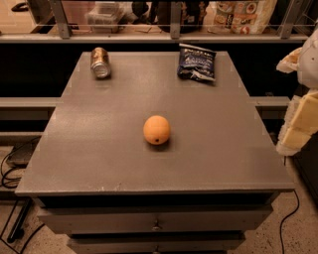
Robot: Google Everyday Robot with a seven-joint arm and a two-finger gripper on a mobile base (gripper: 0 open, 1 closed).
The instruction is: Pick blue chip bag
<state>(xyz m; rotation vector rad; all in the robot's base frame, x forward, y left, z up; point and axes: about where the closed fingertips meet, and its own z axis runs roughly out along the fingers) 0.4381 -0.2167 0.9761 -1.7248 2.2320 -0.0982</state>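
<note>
The blue chip bag (197, 62) is a small crinkled navy foil bag with white lettering. It lies flat at the far right of the grey table top (99, 149). My gripper (299, 121) shows as white and pale yellow parts at the right edge of the camera view. It hangs off the table's right side, well in front of and to the right of the bag, and touches nothing.
An orange (157, 130) sits at the table's middle. A soda can (100, 62) lies on its side at the far left. A shelf behind holds a white-and-red printed bag (243, 15) and a plastic container (104, 15). Drawers (156, 223) are below the front edge.
</note>
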